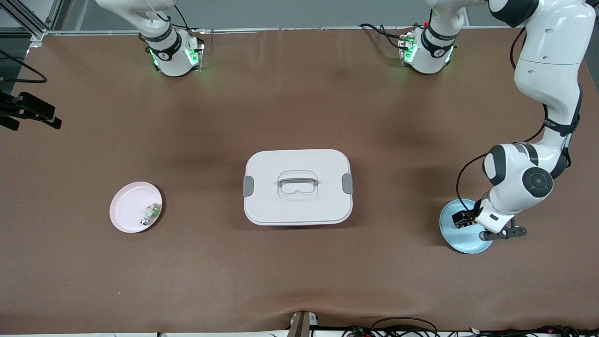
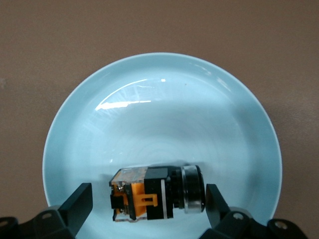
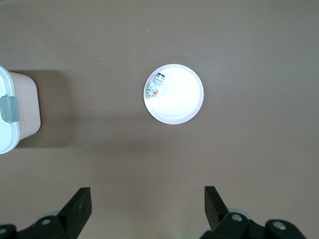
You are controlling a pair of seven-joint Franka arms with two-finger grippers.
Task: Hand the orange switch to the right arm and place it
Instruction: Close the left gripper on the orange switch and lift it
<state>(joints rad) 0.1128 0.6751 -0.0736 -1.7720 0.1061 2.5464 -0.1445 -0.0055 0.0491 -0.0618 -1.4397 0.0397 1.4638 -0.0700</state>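
orange switch (image 2: 155,194): lies on its side in the light blue plate (image 2: 164,114), toward the left arm's end of the worktop; black body with orange bands, metal ring at one end; button face not visible.
left gripper (image 2: 144,204): low over the blue plate, fingers (image 2: 77,204) spread wide on either side of the switch, not touching it; nothing gripped. In the front view the gripper (image 1: 463,219) sits over the plate (image 1: 456,241), the switch itself hidden there.
right gripper (image 3: 147,209): up in the air over bare brown worktop (image 3: 249,164), fingers (image 3: 79,204) wide apart, empty; arm waits. It shows at the left edge of the front view.
pink plate (image 1: 125,206): toward the right arm's end of the worktop, well apart from the blue plate; looks white in the right wrist view (image 3: 182,99).
white-and-green component (image 1: 150,213): lies in the pink plate near its rim, on the side toward the box; also seen from the right wrist (image 3: 155,84).
white lidded box (image 1: 297,187): middle of the worktop between the two plates, lid on, grey clasps (image 1: 248,186) at both ends, handle (image 1: 297,180) flat on top; a corner shows in the right wrist view (image 3: 17,114).
worktop (image 1: 299,93): brown mat cover.
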